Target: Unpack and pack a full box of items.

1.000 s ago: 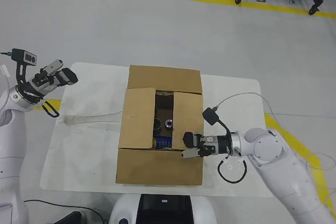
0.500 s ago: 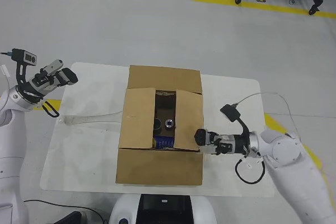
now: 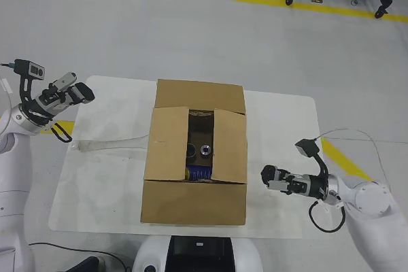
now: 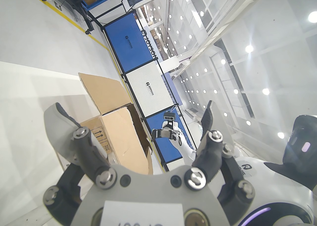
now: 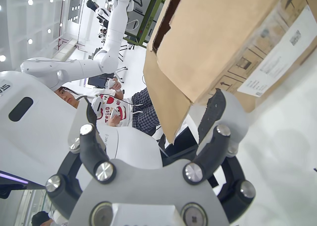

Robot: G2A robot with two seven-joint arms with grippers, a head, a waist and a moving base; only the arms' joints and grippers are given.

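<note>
Now | right gripper (image 3: 267, 178) fingers spread, empty, just beside box (image 3: 194, 202) | left gripper (image 3: 80, 92) spread, empty

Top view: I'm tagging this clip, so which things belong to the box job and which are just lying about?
Job: cardboard box, items inside it, left gripper, right gripper, both open and clear of the box.
Lying about: clear strip on the table, yellow floor line.

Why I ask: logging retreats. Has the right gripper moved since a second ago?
Yes. The right gripper pulled away from the box, toward the table edge.
</note>
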